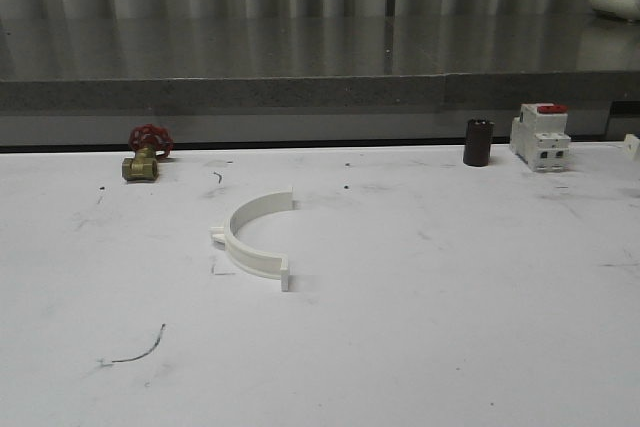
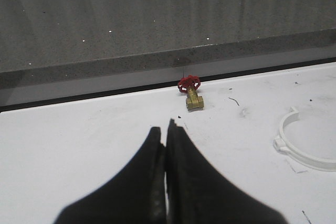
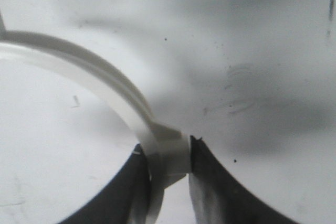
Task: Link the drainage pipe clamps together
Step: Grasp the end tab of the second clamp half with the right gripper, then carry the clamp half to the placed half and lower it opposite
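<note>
We judge the job as barely begun: the two drainage pipe clamps are not yet joined, and we have only one of them in hand. One half-ring clamp (image 1: pixel 254 237) lies flat on the white table (image 1: pixel 450 327), its open side turned away from the brass valve with the red handwheel (image 1: pixel 146 153), which stands well apart from it toward the table's far edge; its tabbed ends are free, with nothing mated to them. The other half-ring clamp (image 3: pixel 105 90) shows in the right wrist view, where our right gripper (image 3: pixel 176 158) has its fingers closed narrowly on the band near an outer nub, the white plastic pinched between the dark pads; we cannot tell how far this piece is from the one lying near the valve. Our left gripper (image 2: pixel 166 135) points toward the valve with its fingers pressed together on nothing. What is left, as we read it, is nearly everything: carrying the held half over to the lying half, lining up the end tabs, and pressing the two into a ring.
</note>
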Robot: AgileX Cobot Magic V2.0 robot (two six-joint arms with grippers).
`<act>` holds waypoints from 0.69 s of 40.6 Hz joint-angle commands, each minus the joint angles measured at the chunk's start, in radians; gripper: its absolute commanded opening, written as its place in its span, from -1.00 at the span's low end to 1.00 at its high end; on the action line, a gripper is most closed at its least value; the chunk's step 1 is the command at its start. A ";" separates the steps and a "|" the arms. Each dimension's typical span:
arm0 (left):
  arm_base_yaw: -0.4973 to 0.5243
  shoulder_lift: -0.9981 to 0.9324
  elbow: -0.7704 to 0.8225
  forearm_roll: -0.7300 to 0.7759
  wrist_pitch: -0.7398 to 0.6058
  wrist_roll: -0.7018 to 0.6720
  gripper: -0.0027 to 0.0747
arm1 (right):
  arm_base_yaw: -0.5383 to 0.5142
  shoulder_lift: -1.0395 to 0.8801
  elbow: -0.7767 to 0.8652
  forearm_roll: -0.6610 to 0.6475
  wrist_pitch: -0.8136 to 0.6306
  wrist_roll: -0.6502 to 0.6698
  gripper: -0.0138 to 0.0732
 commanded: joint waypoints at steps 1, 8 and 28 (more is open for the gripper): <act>-0.007 0.008 -0.029 -0.001 -0.076 0.002 -0.98 | 0.035 -0.127 -0.020 0.009 0.014 0.110 -0.55; -0.007 0.008 -0.029 -0.001 -0.076 0.002 -0.98 | 0.134 -0.224 0.016 0.000 0.001 0.256 -0.55; -0.007 0.008 -0.029 -0.001 -0.076 0.002 -0.98 | 0.585 -0.189 0.014 -0.001 -0.045 0.471 -0.55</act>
